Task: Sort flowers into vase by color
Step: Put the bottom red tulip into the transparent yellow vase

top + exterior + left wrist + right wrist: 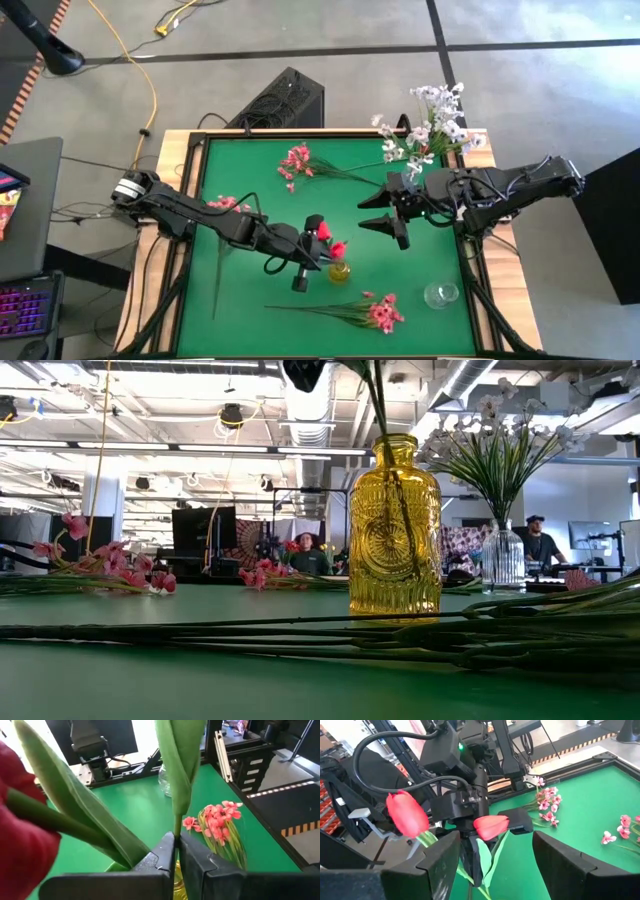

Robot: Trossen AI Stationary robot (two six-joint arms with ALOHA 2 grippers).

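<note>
- The left gripper (318, 250) hangs over the middle of the green table (250, 170), directly above the yellow vase (340, 271), its fingers (160, 862) pinched nearly together on the green stem of a red tulip (337, 247).
- From the left wrist view the stem (176, 820) runs straight down into the narrow slit between the dark fingers, a long leaf (75, 810) leaning off to one side and the yellow glass just peeking out beneath.
- Two red buds show in the right wrist view: one (491, 826) just in front of the left gripper's body, the other (406, 813) off to its side.
- At table level the yellow vase (394, 525) stands upright with green stems inside, rising out of the neck.
- The right gripper (388, 212) waits to the right of the left one, jaws spread wide and holding nothing, its fingers (562, 862) framing the tulips.
- White sprays (432, 125) already stand in a clear ribbed vase (503, 555) at the table's far right corner.
- One pink spray (295, 163) lies flat on the far side of the table, stem trailing right.
- Another pink spray (382, 312) lies along the near edge, stem pointing left; in the low view its long stems (400, 635) stretch across the foreground.
- A third small pink cluster (228, 203) sits at the left, partly under the left arm.
- A small clear glass vase (440, 294) stands near the right front corner, with no flowers in it.
- Beyond the table, people (305, 555) sit in the room.
</note>
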